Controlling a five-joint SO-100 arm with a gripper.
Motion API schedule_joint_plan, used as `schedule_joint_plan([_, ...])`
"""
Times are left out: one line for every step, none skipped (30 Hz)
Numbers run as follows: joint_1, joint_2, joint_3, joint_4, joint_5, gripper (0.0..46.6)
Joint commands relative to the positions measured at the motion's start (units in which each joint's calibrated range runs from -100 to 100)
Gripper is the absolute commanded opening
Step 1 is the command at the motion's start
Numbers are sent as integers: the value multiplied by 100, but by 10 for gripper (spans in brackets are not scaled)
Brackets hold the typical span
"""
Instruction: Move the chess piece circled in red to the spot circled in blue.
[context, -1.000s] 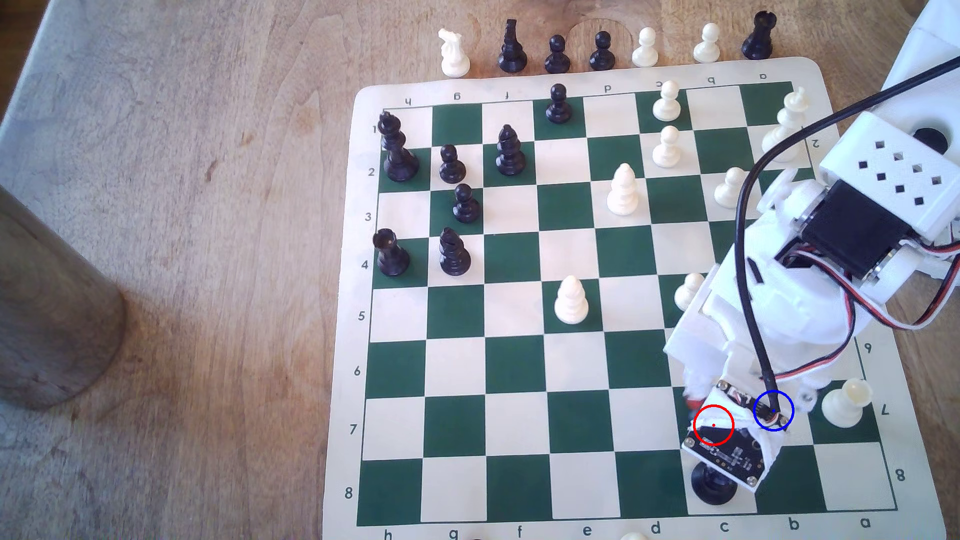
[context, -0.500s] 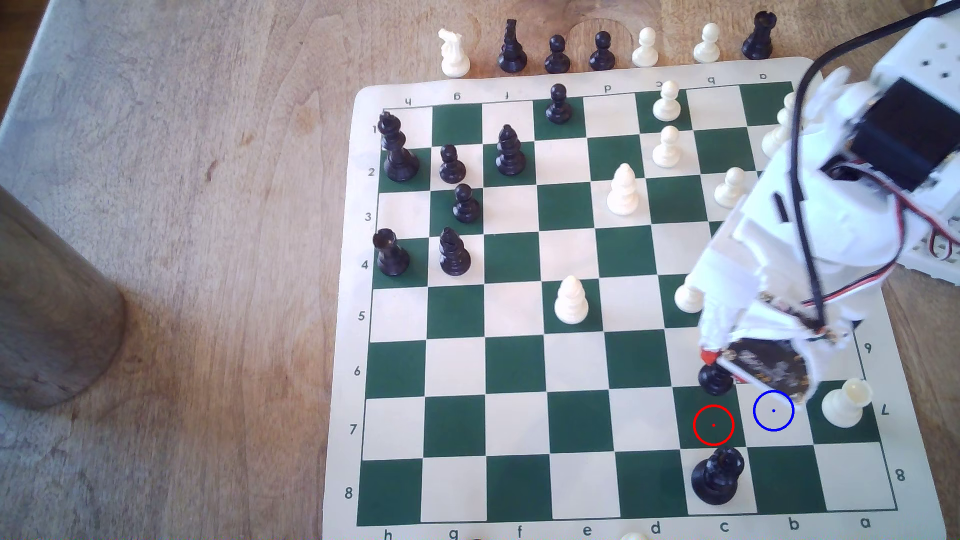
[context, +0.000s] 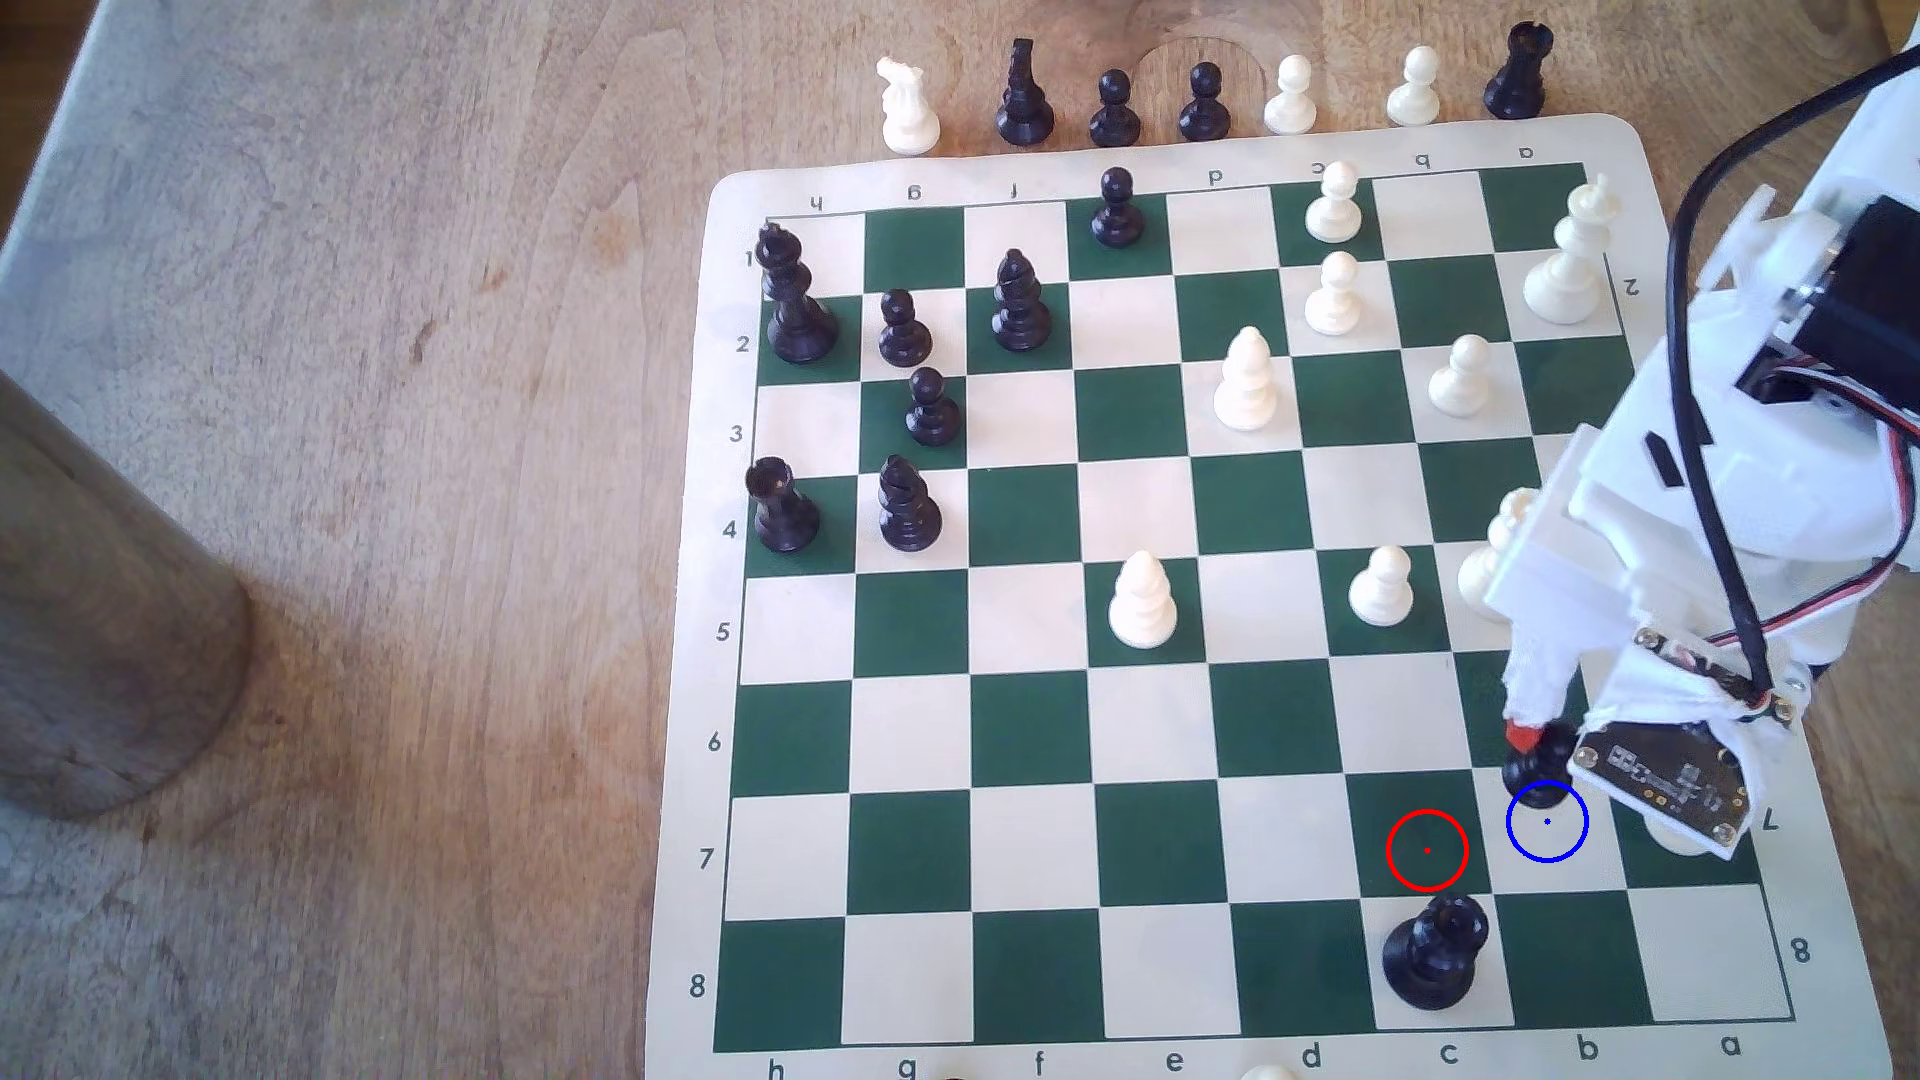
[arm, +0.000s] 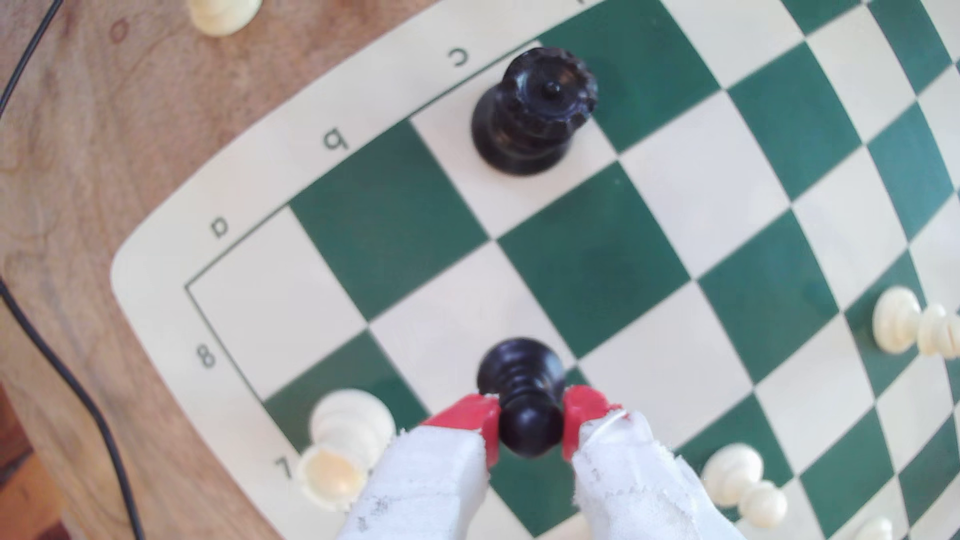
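Pincer (arm: 530, 423) pinching the black pawn (arm: 522, 394) by its ball head, red-tipped fingers (arm: 470, 415) pressed on either side. Pawn hangs upright, base pointing down at the board, long axis roughly vertical, maybe slightly tilted. Looks lifted off the board, though the height can't be judged for sure.

Exterior view: pawn (context: 1538, 768) sits under the pincer (context: 1536, 743), its base overlapping the upper edge of the blue ring on the cream target square (context: 1558, 846). Ring centre lies just toward the row-8 edge from the pawn, so the key relation: the spot is a short way ahead and below the piece, nearly aligned in column b. Likely next need is a small shift toward row 8, then straight down and release.

Red-ringed green square (context: 1428, 851) is empty, just to the exterior view's left of the target.

Neighbours to mind: a white piece (arm: 343, 441) on the adjacent square, partly hidden by the wrist board in the exterior view; the crowned black piece (context: 1434, 950) one row further out, diagonal to the target. White pawns (context: 1382, 587) further up the board, well apart. Chess mat (context: 1714, 1049) lies on the wooden counter (context: 416, 519).
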Motion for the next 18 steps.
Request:
schedule_joint_plan([-122,-139,-5,-249,-63,5])
schedule_joint_plan([-138,-105,22,-306,-73,5])
schedule_joint_plan([-145,-80,50,-347,-78,5])
schedule_joint_plan([-161,-54,77,-397,-88,5])
schedule_joint_plan([-169,-29,104,-429,-93,5])
schedule_joint_plan([-208,39,131,-511,-117,5])
schedule_joint_plan([-231,73,140,-544,-127,5])
schedule_joint_plan([-239,98,158,-585,-142,5])
schedule_joint_plan([-247,115,177,-618,-161,5])
schedule_joint_plan([-247,149,240,-683,-176,5])
schedule_joint_plan([-255,175,267,-716,-181,5])
schedule_joint_plan([-263,200,294,-749,-186,5])
schedule_joint_plan([-271,217,322,-790,-190,5])
schedule_joint_plan([-263,277,349,-831,-195,5])
schedule_joint_plan([-263,319,349,-839,-195,5])
schedule_joint_plan([-255,336,349,-847,-195,5])
schedule_joint_plan([-255,370,349,-855,-195,5])
schedule_joint_plan([-255,395,349,-863,-195,5])
